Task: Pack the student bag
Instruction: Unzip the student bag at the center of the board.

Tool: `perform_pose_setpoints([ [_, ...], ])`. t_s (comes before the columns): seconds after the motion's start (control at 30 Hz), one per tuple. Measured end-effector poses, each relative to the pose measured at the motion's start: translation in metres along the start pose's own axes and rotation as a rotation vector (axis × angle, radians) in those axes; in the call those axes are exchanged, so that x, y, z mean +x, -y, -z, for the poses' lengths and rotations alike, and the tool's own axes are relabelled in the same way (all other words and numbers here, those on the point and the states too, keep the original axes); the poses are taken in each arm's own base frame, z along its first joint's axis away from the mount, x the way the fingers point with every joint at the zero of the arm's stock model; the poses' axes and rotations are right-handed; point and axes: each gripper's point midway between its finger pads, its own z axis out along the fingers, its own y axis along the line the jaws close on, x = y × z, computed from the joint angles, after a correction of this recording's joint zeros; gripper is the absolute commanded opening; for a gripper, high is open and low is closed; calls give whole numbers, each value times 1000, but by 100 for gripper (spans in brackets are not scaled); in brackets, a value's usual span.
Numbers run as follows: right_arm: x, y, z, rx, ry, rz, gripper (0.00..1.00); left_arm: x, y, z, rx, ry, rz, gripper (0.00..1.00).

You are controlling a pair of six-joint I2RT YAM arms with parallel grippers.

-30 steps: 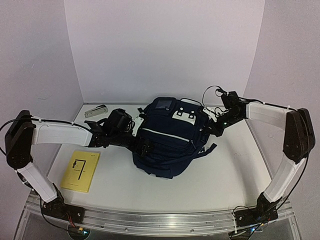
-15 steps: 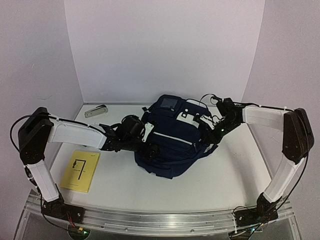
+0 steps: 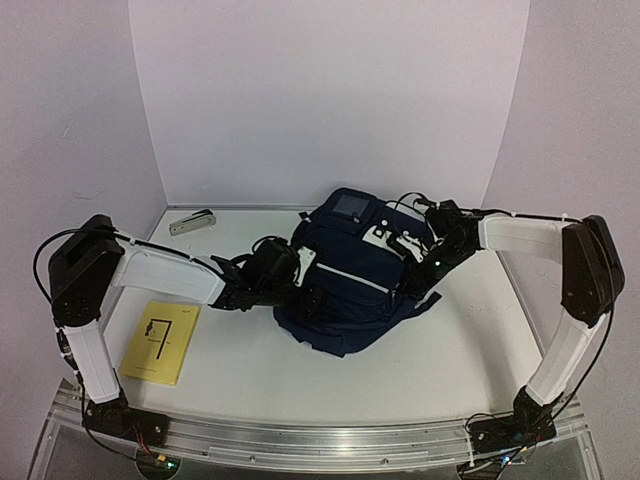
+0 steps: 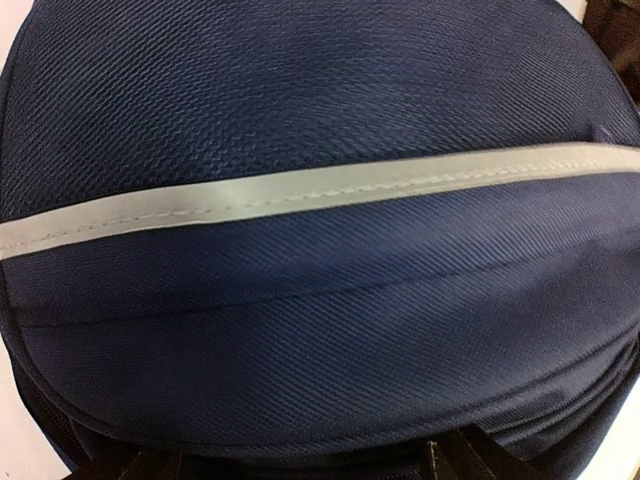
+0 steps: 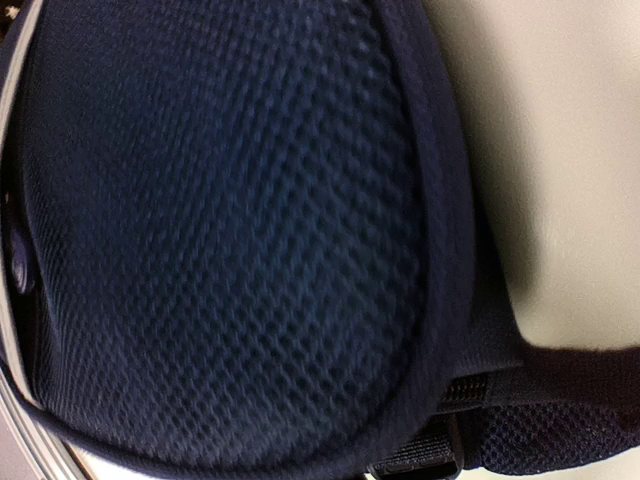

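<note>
Both arms had moved in on the student bag [image 3: 345,290], which lay in the middle of the table [image 3: 450,360]. Left gripper [image 3: 308,292] was against its left flank; couldn't tell its jaw state. Right gripper [image 3: 428,264] was fully closed at its right side. Probably bracing the bag for opening.

Top external: is looking down from above and behind the arm bases, well back, taking in the whole desk [image 3: 240,365] and the student bag [image 3: 345,280].
Left wrist: is facing the bag's pale zip line [image 4: 300,192], very close.
Right wrist: is facing its mesh panel [image 5: 220,250], equally close.
All three are sharing the bag.
</note>
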Motion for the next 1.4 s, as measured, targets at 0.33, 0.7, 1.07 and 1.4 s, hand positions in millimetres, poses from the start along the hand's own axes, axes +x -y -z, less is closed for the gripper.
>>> perform_pose_setpoints([
  [0.33,-17,16,4,66,-5,-4,0,14,33,17,66,-4,-315,92],
  [0.7,-15,14,2,13,23,-31,0,7,24,23,-8,3,-638,86],
  [1.07,-8,5,-2,-27,52,-83,0,-2,28,-8,-62,-70,-739,1],
  [1.4,10,-19,9,-61,58,-109,0,-10,25,-17,-115,-76,-595,0],
])
